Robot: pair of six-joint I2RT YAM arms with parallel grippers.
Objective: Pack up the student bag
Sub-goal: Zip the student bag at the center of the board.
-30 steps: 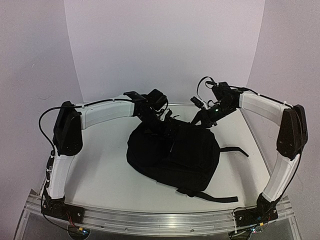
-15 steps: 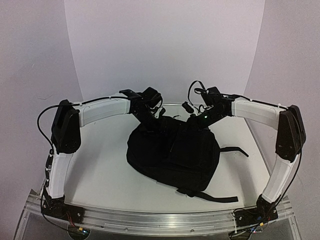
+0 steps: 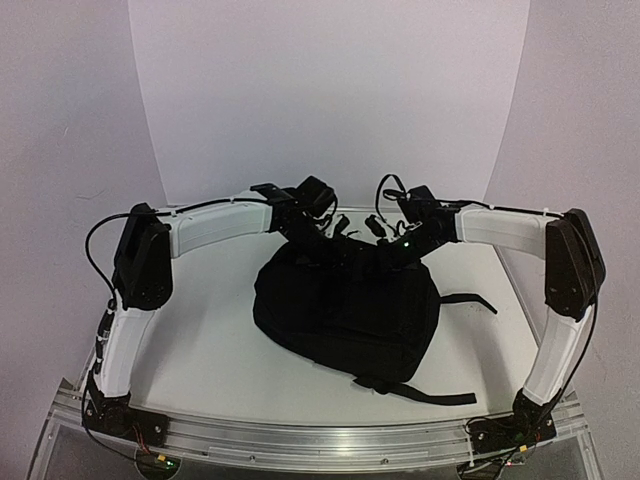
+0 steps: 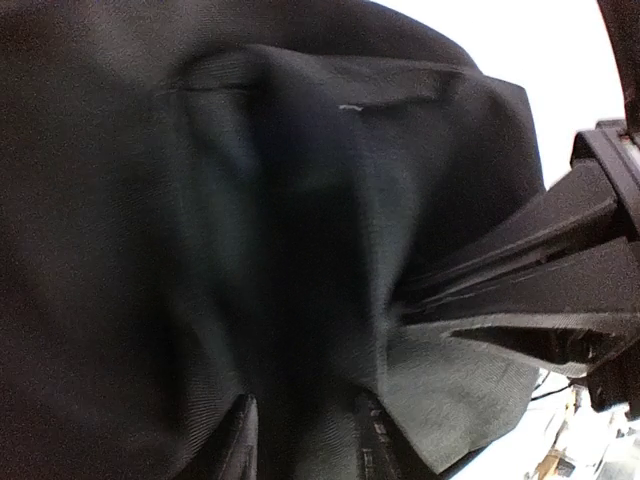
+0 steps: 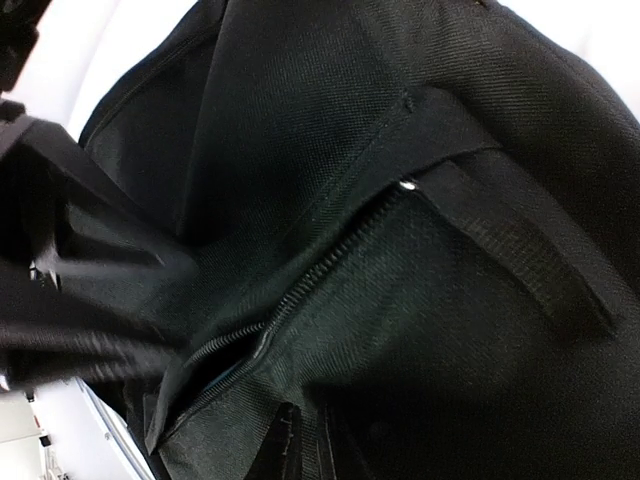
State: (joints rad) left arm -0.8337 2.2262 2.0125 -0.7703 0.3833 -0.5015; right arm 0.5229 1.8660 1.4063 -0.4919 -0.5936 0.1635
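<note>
student bag (image 3: 345,310) on table (image 3: 200,350), arms (image 3: 215,225) at its far edge

From above, soft even light falls on my white worktop (image 3: 200,340), with only a faint shadow hugging the student bag (image 3: 345,310). My left wrist view is dim and blurred; my right shows crisp weave, smeared at left. Bright corners blow out in both.
</note>
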